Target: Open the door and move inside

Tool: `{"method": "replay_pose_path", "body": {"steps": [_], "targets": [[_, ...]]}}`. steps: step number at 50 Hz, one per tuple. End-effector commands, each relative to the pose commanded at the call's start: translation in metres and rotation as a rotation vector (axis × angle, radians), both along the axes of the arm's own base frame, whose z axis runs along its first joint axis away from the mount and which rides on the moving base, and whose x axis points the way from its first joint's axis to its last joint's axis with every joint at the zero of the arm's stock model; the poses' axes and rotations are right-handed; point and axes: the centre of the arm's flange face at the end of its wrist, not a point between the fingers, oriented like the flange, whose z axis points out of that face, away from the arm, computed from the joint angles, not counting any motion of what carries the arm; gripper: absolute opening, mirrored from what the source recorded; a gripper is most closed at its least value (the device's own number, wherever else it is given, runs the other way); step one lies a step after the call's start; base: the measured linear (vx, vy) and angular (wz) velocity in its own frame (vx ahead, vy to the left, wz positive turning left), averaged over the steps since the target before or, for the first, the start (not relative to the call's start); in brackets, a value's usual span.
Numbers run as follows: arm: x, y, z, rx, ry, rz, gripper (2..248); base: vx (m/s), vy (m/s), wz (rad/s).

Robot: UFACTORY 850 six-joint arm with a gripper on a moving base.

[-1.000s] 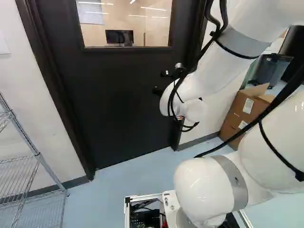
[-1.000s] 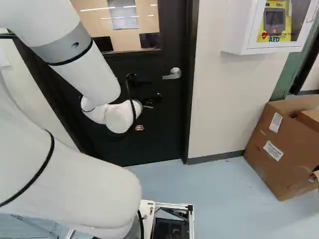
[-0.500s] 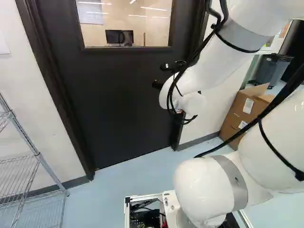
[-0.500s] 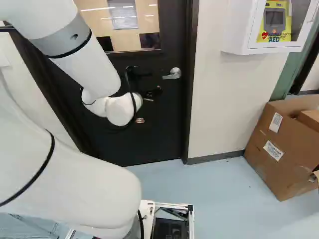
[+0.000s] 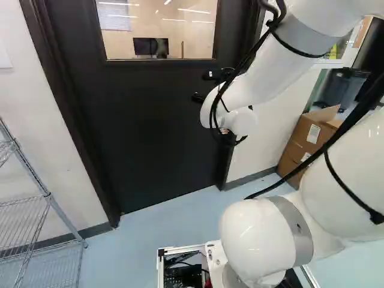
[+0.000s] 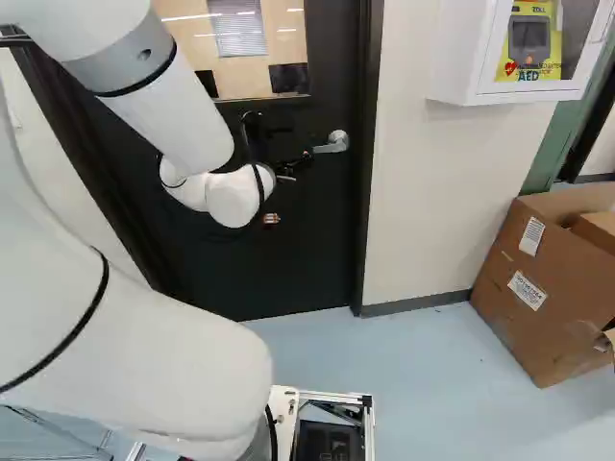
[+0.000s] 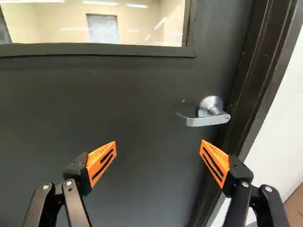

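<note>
On one black door [image 7: 128, 104] sits one metal handle [image 7: 206, 121].

Arm [image 5: 264, 75] raised; forearm [image 6: 178, 120] slanting down, from upper left in right base view, to a bent wrist [image 6: 233, 197]. Gripper [image 6: 272, 219] open: two black fingers spread wide, orange pads [image 7: 215, 163] well apart. Black cables strapped along the arm.
</note>
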Motion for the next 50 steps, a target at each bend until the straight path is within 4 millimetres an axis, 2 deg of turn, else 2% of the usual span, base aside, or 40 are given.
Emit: {"method": "replay_pose_path", "body": {"steps": [20,50], "targets": [[0.020,0.000,0.020,0.000,-0.026,0.000,247,0.000,0.000,0.000],[0.059,-0.001,0.043,0.010,0.037,-0.012,247,0.000,0.000,0.000]]}}
